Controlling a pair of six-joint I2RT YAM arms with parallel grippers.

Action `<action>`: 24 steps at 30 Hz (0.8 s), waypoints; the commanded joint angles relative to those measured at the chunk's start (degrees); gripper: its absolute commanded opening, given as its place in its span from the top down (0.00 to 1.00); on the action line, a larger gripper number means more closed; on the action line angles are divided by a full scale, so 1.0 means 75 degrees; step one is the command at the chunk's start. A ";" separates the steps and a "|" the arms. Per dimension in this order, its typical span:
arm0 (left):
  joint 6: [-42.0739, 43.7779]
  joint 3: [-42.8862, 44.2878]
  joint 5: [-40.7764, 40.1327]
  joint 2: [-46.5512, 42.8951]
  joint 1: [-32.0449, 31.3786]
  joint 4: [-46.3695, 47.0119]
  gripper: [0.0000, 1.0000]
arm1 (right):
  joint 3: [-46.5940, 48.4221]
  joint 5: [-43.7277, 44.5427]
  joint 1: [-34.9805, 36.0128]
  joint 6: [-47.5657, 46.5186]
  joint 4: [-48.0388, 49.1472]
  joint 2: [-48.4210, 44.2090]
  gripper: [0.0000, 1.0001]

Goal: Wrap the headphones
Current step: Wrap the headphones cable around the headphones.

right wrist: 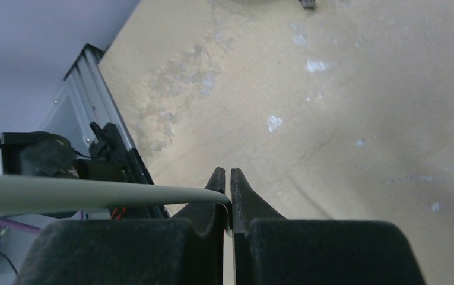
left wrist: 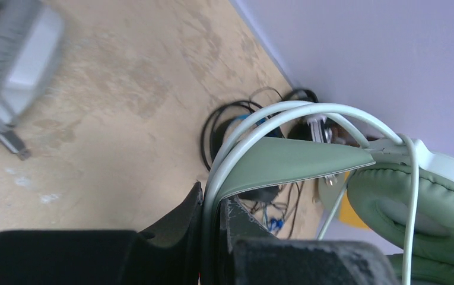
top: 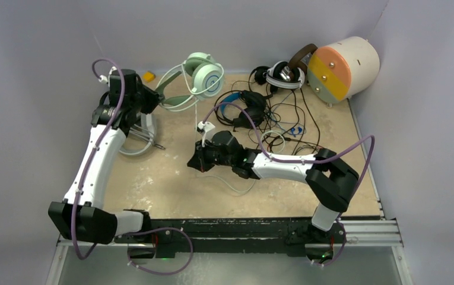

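**While both claws pinch shut, four headsets lie on one tabletop and a fifth is held above it**

One tabletop [top: 171,184] carries everything else, and two arms reach over it. One big cream cylinder [top: 343,65] with an orange-and-green face sits in the far right corner.

Five headsets can be counted:
- The brown headset [top: 300,54] leans against the cylinder's left side.
- The black-and-white headset [top: 285,75] lies just left of the cylinder.
- The black headset with a blue band [top: 247,108] lies further left of the cylinder and nearer the arms, in a tangle of thin dark cables [top: 292,122].
- The mint-green headset [top: 203,74] is well left of the cylinder, by the far wall.
- The white-grey headset [top: 143,141] is farthest from the cylinder, partly under the left arm.

One small yellow block [top: 148,76] sits well left of the cylinder, past the mint-green headset.

The left claw [left wrist: 211,196] is closed tight on the mint-green headset's thin white headband hoops, with the green strap and ear cushion just beyond its fingers. The right claw [right wrist: 227,175], well left of the cylinder and nearer the arms' bases, is closed on one pale cable [right wrist: 94,195]. I cannot tell which headset that cable belongs to.
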 commanded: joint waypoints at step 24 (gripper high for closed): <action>-0.0489 -0.0631 -0.6100 -0.0573 0.0129 0.0189 1.00 | 0.1892 0.1892 0.0438 -0.0562 -0.4214 -0.0687 1.00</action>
